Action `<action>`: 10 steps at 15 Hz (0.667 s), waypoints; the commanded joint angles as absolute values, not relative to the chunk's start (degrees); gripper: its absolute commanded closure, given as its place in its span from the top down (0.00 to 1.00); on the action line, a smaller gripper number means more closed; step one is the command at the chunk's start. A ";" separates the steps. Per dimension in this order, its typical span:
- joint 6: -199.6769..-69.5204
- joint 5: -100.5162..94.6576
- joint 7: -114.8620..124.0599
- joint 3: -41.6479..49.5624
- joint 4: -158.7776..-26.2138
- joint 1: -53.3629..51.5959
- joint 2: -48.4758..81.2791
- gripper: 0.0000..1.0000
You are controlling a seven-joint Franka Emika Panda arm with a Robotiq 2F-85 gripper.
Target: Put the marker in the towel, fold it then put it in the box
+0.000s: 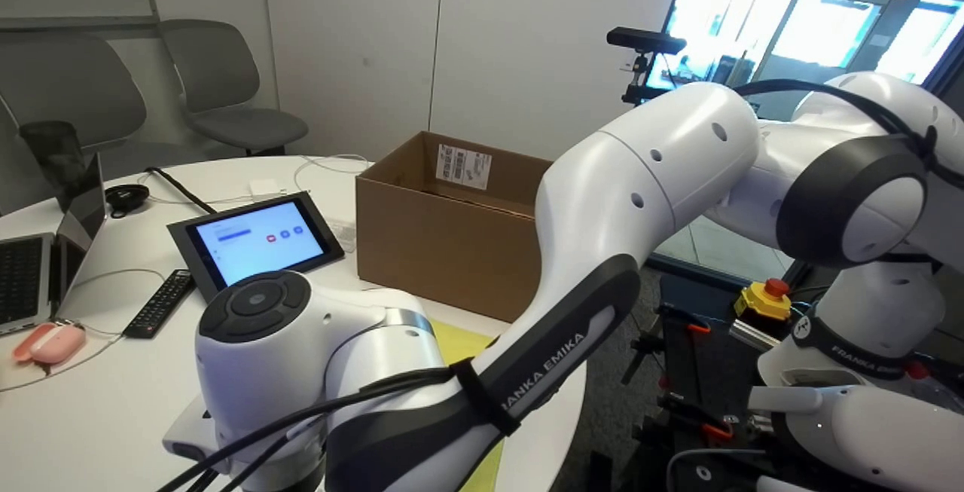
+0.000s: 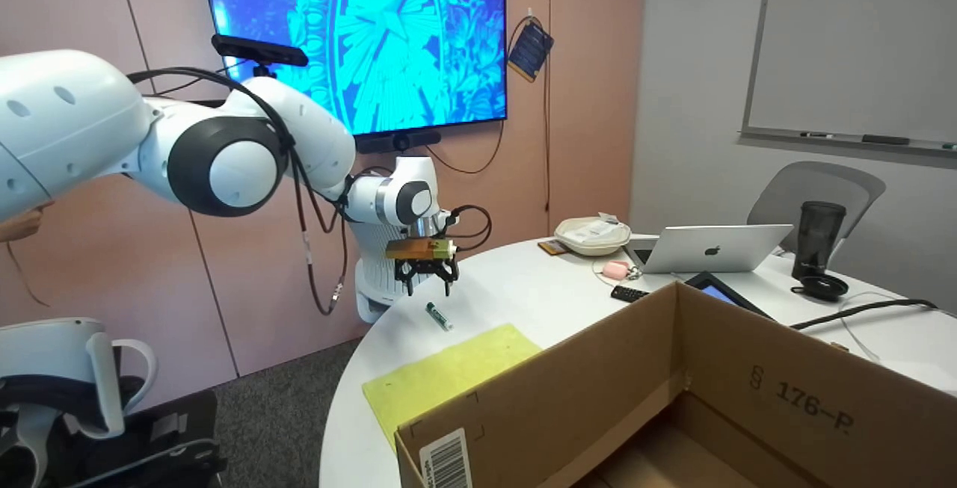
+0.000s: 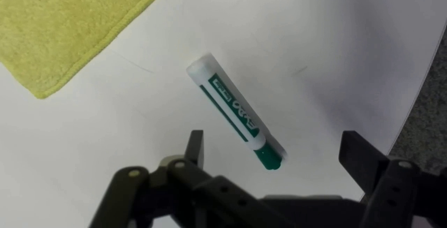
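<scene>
Nearest you, along the bottom of the wrist view, the black two-fingered gripper [image 3: 273, 144] has its jaws spread wide and holds nothing, likely so they can pass down either side of their target. Below them, mid-frame, a white cylindrical marker [image 3: 234, 112] with a green cap and label lies, touching neither jaw, on the white tabletop [image 3: 77, 144]. It slants across the frame, cap end toward the gap between the jaws, so a slight turn would probably give you a squarer bite on the barrel. Toward the upper left, apart from the marker, a soft yellow cloth towel [image 3: 70, 22] is spread flat, presumably so you can set the marker on it and then turn an edge over. Farthest from the gripper, past the towel, the large brown cardboard box [image 2: 568, 383] fills the lower right in an exterior view, its top uncovered, which should let you lower the folded bundle straight in.
</scene>
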State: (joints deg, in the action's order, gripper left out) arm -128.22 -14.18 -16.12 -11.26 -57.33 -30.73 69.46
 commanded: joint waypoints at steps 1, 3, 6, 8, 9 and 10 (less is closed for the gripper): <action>-131.37 -13.13 -15.98 -12.28 -62.88 -28.54 66.76 1.00; -133.03 -13.14 -15.53 -12.32 -65.48 -27.70 65.97 1.00; -136.68 -13.36 -14.96 -12.34 -69.71 -26.40 64.70 1.00; -139.57 -13.38 -14.86 -12.52 -72.16 -25.54 63.78 1.00; -140.85 -13.48 -14.87 -12.53 -73.07 -25.28 63.49 1.00; -142.05 -13.48 -14.87 -12.62 -73.66 -25.02 63.30 1.00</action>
State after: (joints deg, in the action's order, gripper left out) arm -137.94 -14.12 -15.40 -11.73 -67.99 -26.54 66.87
